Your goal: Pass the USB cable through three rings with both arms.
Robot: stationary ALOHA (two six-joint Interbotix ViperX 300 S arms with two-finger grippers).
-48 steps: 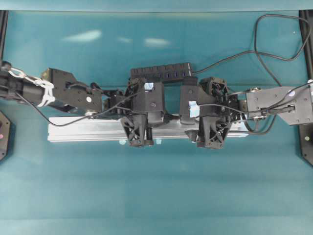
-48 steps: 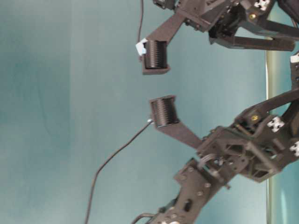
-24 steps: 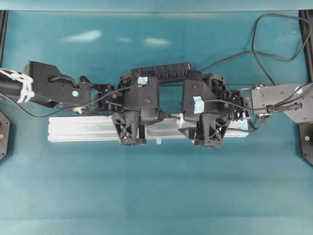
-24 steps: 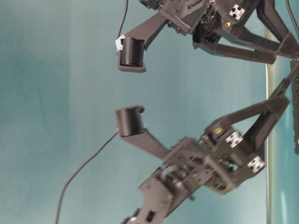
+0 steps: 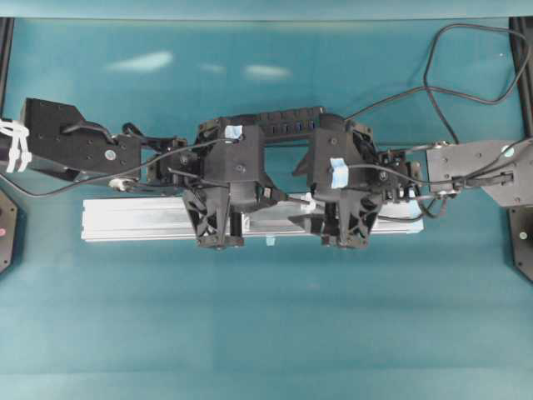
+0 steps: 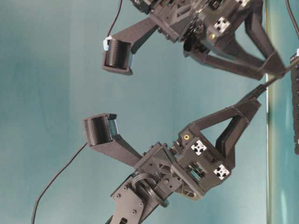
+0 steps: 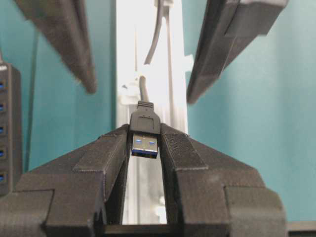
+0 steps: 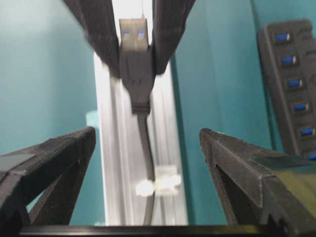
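Observation:
In the left wrist view my left gripper (image 7: 144,140) is shut on the black plug of the USB cable (image 7: 144,126), its blue-tongued end facing the camera. The cord runs on along the silver rail (image 7: 127,49) through a whitish ring (image 7: 129,90). In the right wrist view my right gripper (image 8: 148,143) stands open astride the rail (image 8: 111,163), holding nothing. Between its fingers the cord (image 8: 143,143) passes a ring (image 8: 159,186). From overhead, the left gripper (image 5: 273,197) and right gripper (image 5: 306,208) face each other over the rail (image 5: 133,221).
A black USB hub (image 5: 283,122) with blue sockets lies just behind the rail, also at the right in the right wrist view (image 8: 291,84). Black cords loop at the back right (image 5: 466,33). Teal tabletop (image 5: 266,317) surrounds the rail.
Both wrists have shifted left along the rail and risen. The left gripper has kept its hold on the plug, drawing it left; the right gripper has stayed open.

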